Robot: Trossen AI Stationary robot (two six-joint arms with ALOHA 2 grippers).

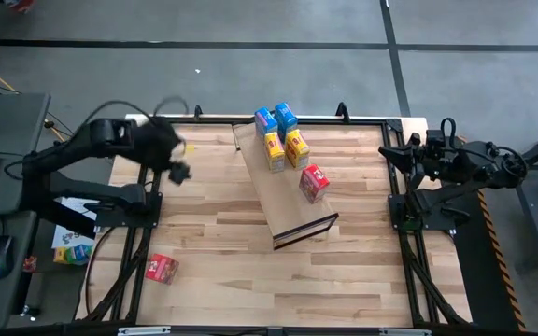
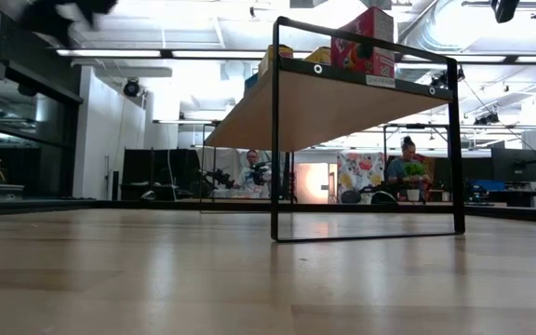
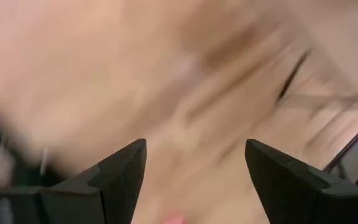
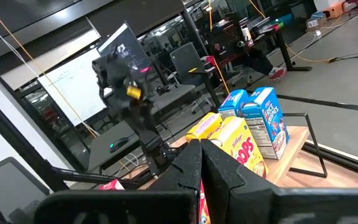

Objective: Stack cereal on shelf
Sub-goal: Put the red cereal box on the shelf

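Presently the left claw (image 1: pixel 177 172), released, should descend squarely over the last red box (image 1: pixel 161 269); right claw (image 1: pixel 392 151) clenched, idle.

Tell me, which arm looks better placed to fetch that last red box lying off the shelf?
The left. Its tool is open and on the same side of the table as the red box. The right tool is shut, parked beyond the shelf.

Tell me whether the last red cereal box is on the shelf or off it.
Off. The red cereal box lies on the tabletop near the left arm's base, apart from the shelf, where five boxes stand.
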